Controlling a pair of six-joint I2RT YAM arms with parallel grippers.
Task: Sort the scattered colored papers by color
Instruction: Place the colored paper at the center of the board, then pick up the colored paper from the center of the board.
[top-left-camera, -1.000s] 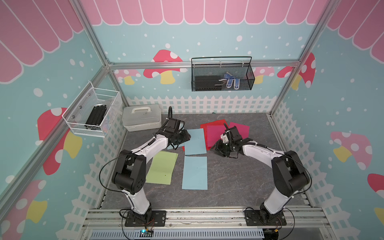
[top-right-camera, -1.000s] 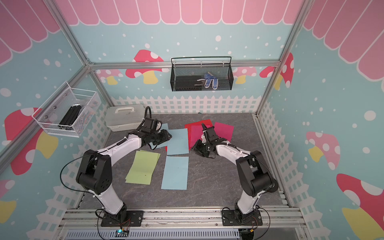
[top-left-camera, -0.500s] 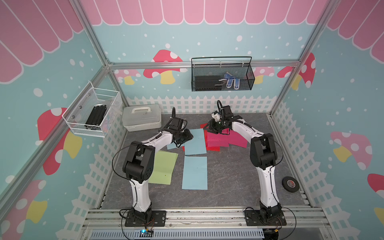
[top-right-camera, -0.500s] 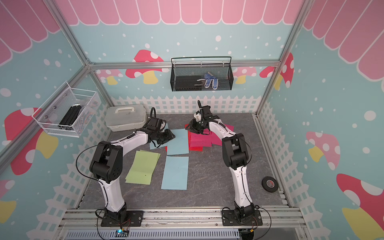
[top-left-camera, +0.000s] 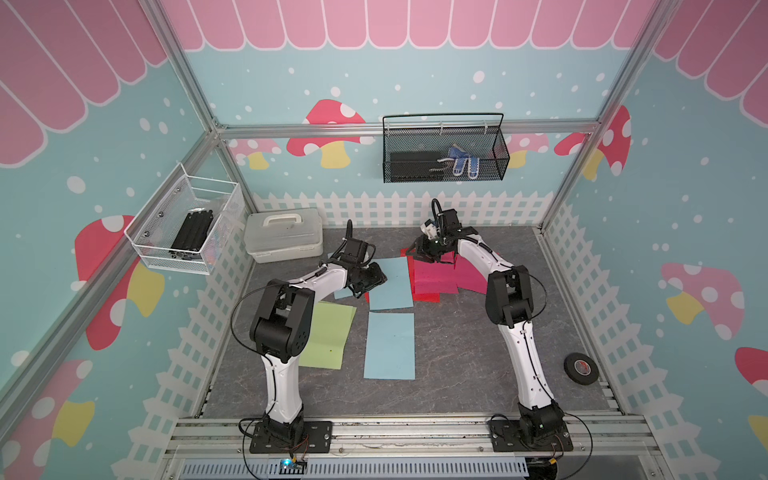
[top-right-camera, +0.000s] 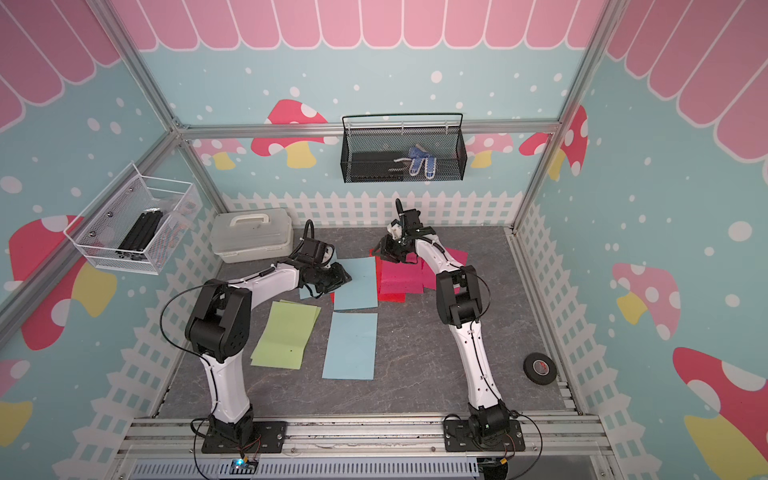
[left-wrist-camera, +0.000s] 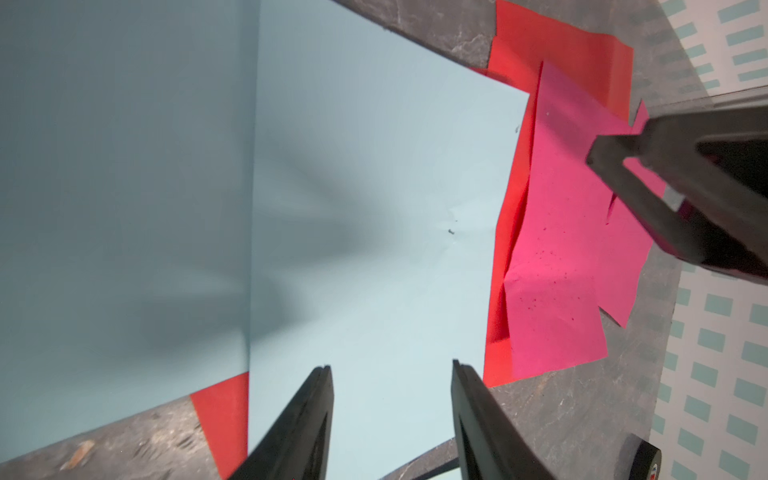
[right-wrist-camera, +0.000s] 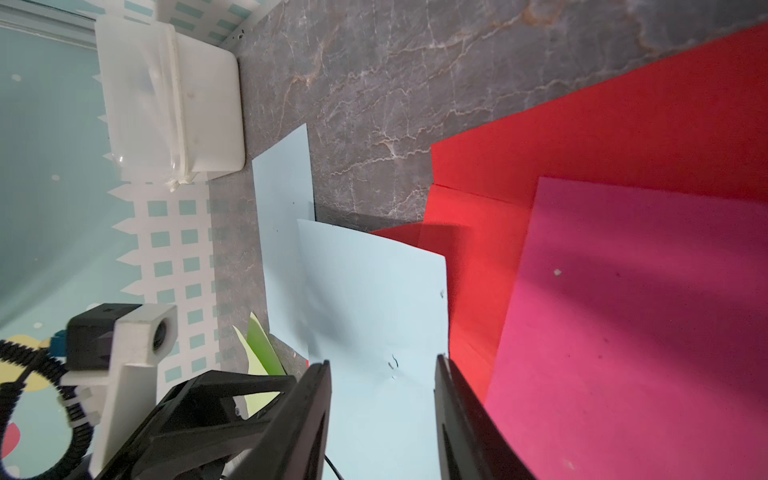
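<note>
Pink sheets (top-left-camera: 432, 278) overlap red sheets (top-left-camera: 424, 296) at 1 o'clock on the bench (top-left-camera: 457, 353); blue sheets (top-left-camera: 390, 345) run down the middle, and green sheets (top-left-camera: 328, 336) lie at 8 o'clock. Our left fingers (left-wrist-camera: 303, 424) stand apart over the upper blue sheet's 9 o'clock edge, our right fingers (right-wrist-camera: 307, 415) apart at the red pile's 11 o'clock corner, both empty. Red hides under that blue edge, so we judge a pinch could drag two colours together. A second ago our right arm (top-left-camera: 511, 291) crouched at the pile's 8 o'clock side; now it stretches back.
</note>
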